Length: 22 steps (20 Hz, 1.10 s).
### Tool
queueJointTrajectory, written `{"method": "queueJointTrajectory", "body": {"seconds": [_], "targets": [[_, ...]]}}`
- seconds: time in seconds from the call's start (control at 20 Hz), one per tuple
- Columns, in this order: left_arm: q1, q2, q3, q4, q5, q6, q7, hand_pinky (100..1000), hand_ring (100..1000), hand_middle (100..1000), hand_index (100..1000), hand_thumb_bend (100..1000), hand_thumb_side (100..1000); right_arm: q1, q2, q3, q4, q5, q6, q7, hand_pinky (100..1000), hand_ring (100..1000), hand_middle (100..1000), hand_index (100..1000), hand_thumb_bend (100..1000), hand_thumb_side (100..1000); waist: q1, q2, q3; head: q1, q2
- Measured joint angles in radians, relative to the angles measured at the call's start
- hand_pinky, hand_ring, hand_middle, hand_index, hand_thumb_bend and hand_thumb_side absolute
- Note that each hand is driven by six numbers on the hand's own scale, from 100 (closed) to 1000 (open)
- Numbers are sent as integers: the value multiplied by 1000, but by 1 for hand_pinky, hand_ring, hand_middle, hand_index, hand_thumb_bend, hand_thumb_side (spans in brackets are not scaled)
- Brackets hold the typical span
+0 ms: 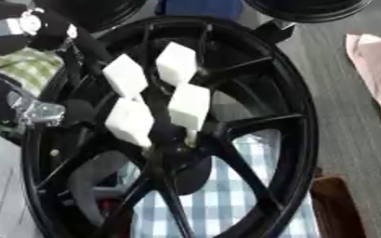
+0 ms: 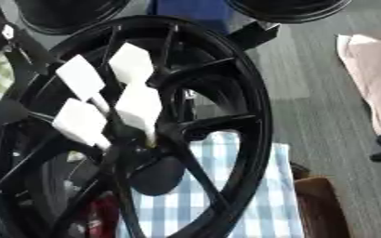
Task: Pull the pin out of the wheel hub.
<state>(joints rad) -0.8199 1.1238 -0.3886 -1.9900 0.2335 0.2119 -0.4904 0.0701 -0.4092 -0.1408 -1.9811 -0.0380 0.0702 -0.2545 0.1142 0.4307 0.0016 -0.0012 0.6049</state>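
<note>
The left hand [image 1: 157, 93] is seen at the upper left; white blocks are at the wheel [image 1: 295, 116] centre, a pale pin [image 1: 191, 137] just below them. Whether the pin is out cannot be told.

The black wheel [image 1: 295, 139] runs off the bottom edge, its lower rim unseen. White blocks [image 1: 190, 106] hide the hub centre, but a pale pin shows just below them. Left arm [image 1: 15, 28] cut off at the edge

Four white blocks [image 1: 157, 95] cluster at the black wheel hub [image 1: 174, 153], over blue-checked cloth [image 1: 226, 195].
</note>
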Motion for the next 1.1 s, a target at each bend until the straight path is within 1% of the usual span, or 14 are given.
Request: {"method": "queueJointTrajectory", "body": {"seconds": [0.55,0.9,0.95,1.0,1.1], "targets": [[-35,-26,-25,0,33,6,7,749,535,603,786,352,388,0,0,0,0,0,0,0,797,569,683,612,100,684,1,0,0,2,1],[-52,-44,-40,0,54,17,5,749,541,624,780,335,395,1,0,0,0,0,0,0,798,569,683,612,100,685,1,0,0,13,2],[-53,-44,-41,0,58,21,5,750,543,624,779,357,387,1,0,0,0,0,0,0,798,569,683,612,100,683,1,0,0,13,5],[-56,-47,-43,0,62,24,4,750,546,625,779,333,402,1,1,0,0,0,0,0,798,569,683,612,100,685,1,0,0,14,7],[-62,-53,-49,0,70,31,0,751,550,628,781,336,405,1,1,0,0,0,0,0,798,569,683,612,100,685,1,0,0,14,9]]}}
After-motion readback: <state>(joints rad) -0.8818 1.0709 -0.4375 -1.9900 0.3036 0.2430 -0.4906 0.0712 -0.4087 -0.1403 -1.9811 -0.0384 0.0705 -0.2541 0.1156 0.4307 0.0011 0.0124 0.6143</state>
